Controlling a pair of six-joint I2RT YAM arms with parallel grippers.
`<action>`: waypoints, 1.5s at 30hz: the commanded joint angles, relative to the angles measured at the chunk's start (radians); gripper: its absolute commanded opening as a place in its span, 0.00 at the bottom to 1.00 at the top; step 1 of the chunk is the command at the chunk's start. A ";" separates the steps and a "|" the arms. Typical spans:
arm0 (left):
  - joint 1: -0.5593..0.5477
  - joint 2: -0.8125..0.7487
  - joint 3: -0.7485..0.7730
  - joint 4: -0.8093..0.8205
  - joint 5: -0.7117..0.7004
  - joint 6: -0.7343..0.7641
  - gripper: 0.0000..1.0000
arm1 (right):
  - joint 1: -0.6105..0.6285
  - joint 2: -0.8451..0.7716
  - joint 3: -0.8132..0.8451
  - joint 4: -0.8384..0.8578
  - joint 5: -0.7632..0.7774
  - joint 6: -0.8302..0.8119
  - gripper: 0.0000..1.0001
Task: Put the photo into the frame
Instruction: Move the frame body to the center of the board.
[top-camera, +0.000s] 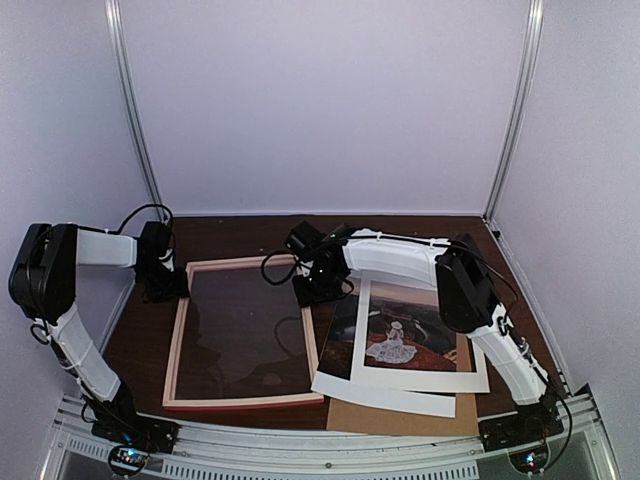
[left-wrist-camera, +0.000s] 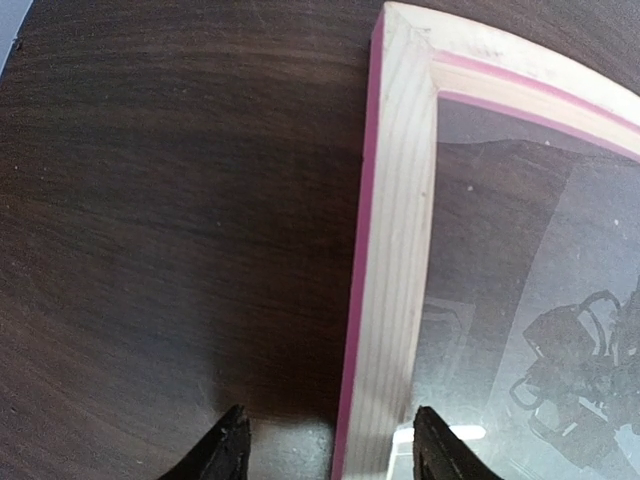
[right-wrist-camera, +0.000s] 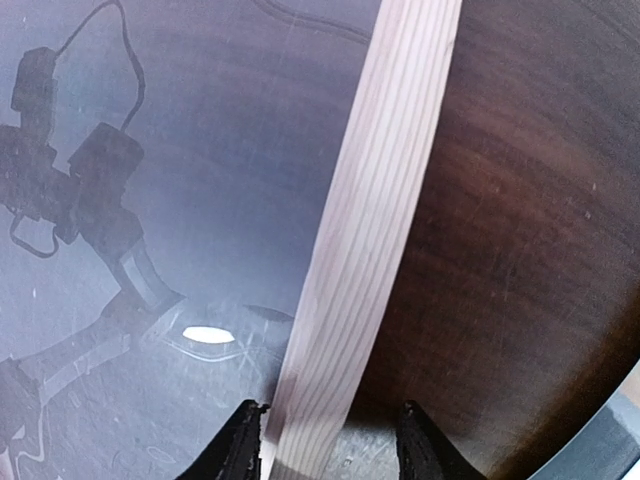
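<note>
The frame lay face down on the dark wooden table, left of centre, with its pale wood back up and its glass catching reflections. The left gripper stood astride the left rail near the far corner, fingers parted, with a gap showing on the outer side. The right gripper straddled the right rail the same way, loose rather than clamped. The photo lay well off to the right, under a white mat and on top of a brown backing board.
</note>
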 joint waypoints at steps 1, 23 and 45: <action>0.008 -0.026 -0.014 0.030 0.000 -0.006 0.57 | 0.014 -0.028 -0.059 -0.106 0.022 -0.008 0.46; 0.005 -0.044 -0.020 0.032 0.020 -0.006 0.60 | 0.069 -0.094 -0.173 -0.200 -0.031 -0.025 0.48; -0.191 -0.257 0.010 0.029 -0.030 -0.018 0.92 | -0.028 -0.548 -0.551 0.114 -0.038 -0.108 0.59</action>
